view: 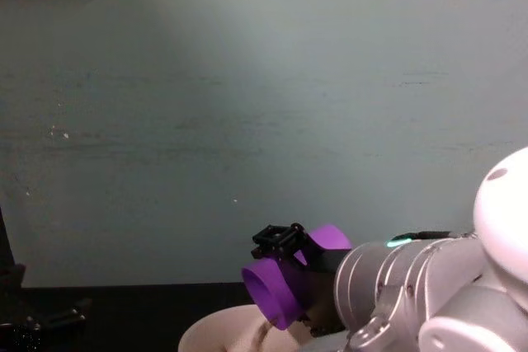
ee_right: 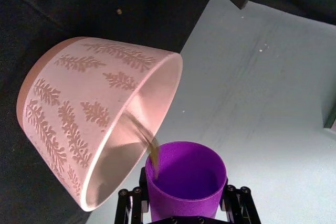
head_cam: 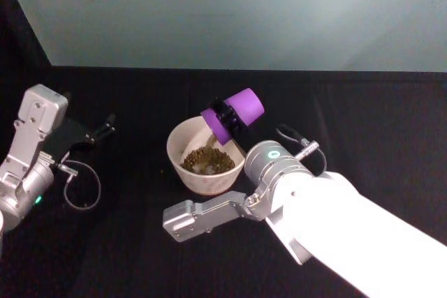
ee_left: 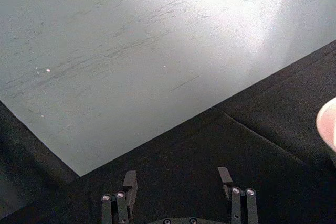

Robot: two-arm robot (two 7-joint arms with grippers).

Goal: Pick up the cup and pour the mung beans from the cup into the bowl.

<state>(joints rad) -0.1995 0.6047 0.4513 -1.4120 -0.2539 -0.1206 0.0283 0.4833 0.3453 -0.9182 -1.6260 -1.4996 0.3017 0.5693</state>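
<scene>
Over bowl point(head_cam: 199, 185) rim, perhaps clear: cup point(head_cam: 244, 106)

I see a bright purple cup point(head_cam: 234, 115), greenish-brown mung beans point(head_cam: 207, 160), and a pale pink bowl point(ee_right: 68, 103) patterned with darker pink leafy sprigs, on black cloth point(head_cam: 126, 242).

No readable text anywhere here: no labels, brands, numbers or signs on any surface in view.

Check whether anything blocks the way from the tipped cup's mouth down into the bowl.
Nothing visible does. The right gripper holds the cup tilted, mouth over the rim of the bowl, and the mung beans stream straight in onto the heap inside. The left gripper sits parked off to the left, open.
</scene>
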